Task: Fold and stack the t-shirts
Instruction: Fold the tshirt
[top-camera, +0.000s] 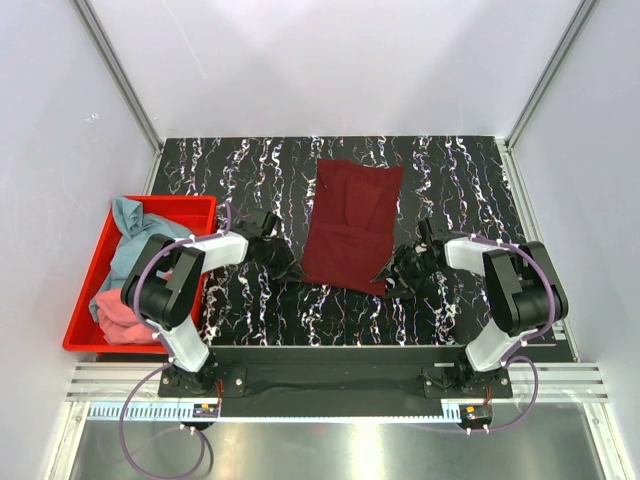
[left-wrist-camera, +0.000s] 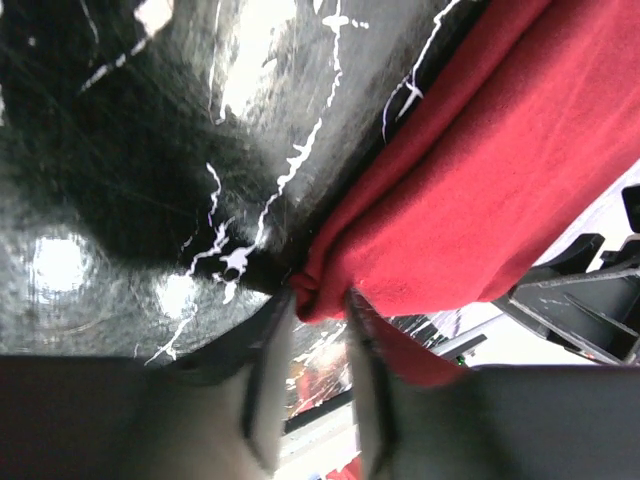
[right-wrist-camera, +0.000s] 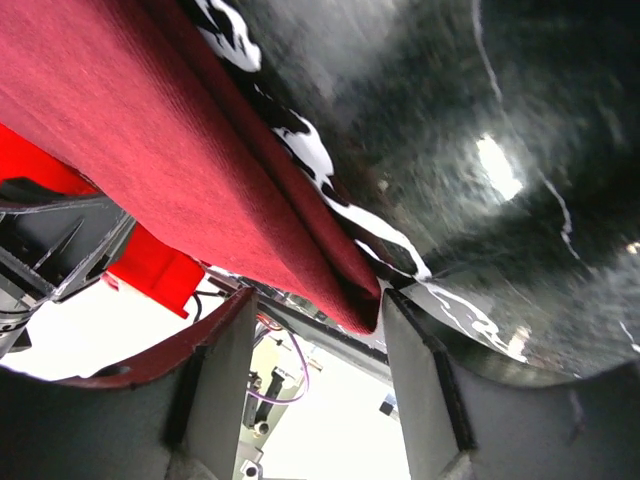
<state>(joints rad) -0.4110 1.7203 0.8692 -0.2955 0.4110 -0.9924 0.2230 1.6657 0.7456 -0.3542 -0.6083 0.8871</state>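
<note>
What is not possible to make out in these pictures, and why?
- Pink t-shirt, top view: partly hidden by the left arm.
- Left gripper, left wrist view: blurred fingers, so a pinch on the maroon t-shirt is unclear.
- Right gripper, top view: black on the dark table; jaws unreadable.

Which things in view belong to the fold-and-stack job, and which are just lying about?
Job:
- maroon t-shirt, spread on the table
- teal-blue t-shirt, in the bin
- coral pink t-shirt, in the bin

Just there:
- red bin
- black marbled table
</note>
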